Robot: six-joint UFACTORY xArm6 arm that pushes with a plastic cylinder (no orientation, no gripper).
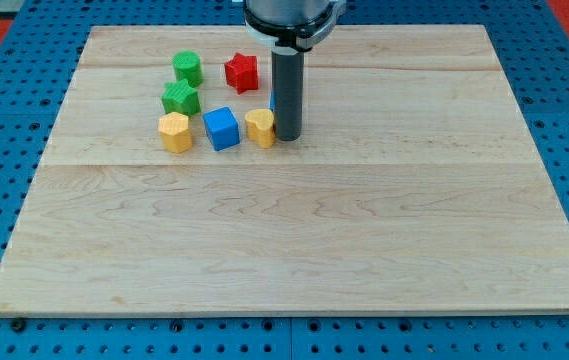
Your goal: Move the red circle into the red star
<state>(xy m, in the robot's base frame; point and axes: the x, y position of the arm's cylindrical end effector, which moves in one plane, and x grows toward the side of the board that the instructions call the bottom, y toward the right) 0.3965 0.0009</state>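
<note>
The red star (241, 72) lies near the view's top, left of centre. No red circle shows anywhere on the board; the rod may be hiding it. My tip (289, 138) rests on the board just right of a yellow block (260, 128), touching or nearly touching it, and below and right of the red star.
A blue cube (221, 129) sits left of the yellow block, and a yellow hexagon (174, 132) lies further left. A green star (180, 98) and a green circle (187, 68) lie left of the red star. All rest on the wooden board (294, 250).
</note>
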